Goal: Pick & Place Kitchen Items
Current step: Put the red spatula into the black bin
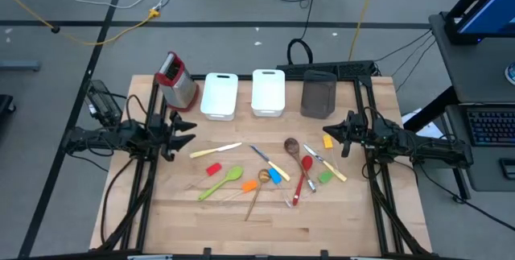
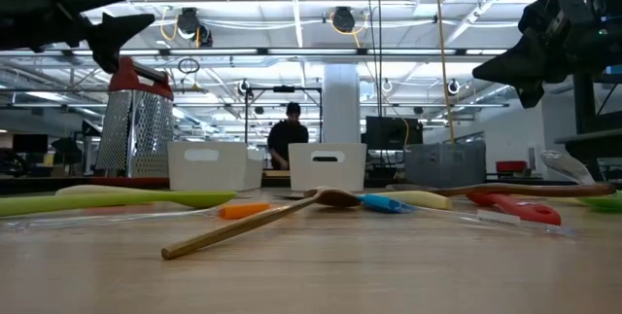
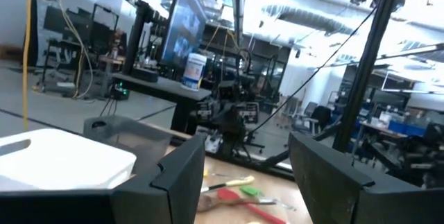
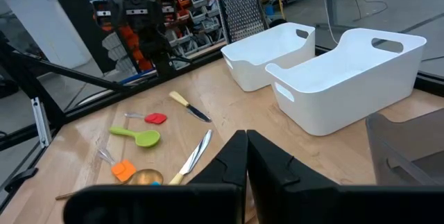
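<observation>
High view: left gripper (image 1: 187, 131) parked just below the box grater (image 1: 177, 79), fingers spread, nothing between them. Right gripper (image 1: 336, 135) hovering right of the utensil scatter, fingers pressed together, empty. Kitchen items loose on the table (image 1: 265, 220) in front of the two white bins (image 1: 219, 95): cream-handled knife (image 1: 216, 150), green spatula (image 1: 222, 182), red spoon (image 1: 304, 176), wooden spoon (image 1: 259, 190). Grey bin (image 1: 319, 93) right of the bins.

Low view: wooden spoon (image 2: 255, 221) lying nearest, in front of the bins (image 2: 327, 167); grater (image 2: 137, 124) standing left of them. Person (image 2: 288, 139) far behind the bins.

Left wrist view: two fingers (image 3: 182, 175) apart, gap empty, red spoon (image 3: 239, 202) seen through the gap.

Right wrist view: fingertips (image 4: 232, 156) touching, no item pinched; green spatula (image 4: 137, 136) and knife (image 4: 189, 107) lying left of the bins (image 4: 347, 78).
</observation>
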Motion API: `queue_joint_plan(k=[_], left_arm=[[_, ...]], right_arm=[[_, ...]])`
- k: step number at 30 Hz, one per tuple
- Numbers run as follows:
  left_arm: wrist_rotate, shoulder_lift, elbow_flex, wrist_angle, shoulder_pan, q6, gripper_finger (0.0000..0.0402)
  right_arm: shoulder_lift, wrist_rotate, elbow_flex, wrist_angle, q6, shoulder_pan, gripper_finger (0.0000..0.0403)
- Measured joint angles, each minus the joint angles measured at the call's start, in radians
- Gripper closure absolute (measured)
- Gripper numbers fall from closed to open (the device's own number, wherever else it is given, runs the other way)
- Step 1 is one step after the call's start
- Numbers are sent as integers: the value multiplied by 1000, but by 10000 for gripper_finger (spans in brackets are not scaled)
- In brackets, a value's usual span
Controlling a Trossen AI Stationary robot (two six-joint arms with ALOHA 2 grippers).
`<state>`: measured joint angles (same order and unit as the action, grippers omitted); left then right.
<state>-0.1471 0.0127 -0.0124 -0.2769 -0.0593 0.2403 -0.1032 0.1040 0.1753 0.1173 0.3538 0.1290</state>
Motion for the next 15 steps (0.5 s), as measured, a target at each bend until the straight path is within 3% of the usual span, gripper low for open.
queue_joint_plan(k=[6,15], left_arm=[[-1,0,0,15,0,9,188],[66,76,-47,51,-4,201,188]], right_arm=[[0,0,0,0,-7,0,399],[0,0,0,0,-11,0,398]])
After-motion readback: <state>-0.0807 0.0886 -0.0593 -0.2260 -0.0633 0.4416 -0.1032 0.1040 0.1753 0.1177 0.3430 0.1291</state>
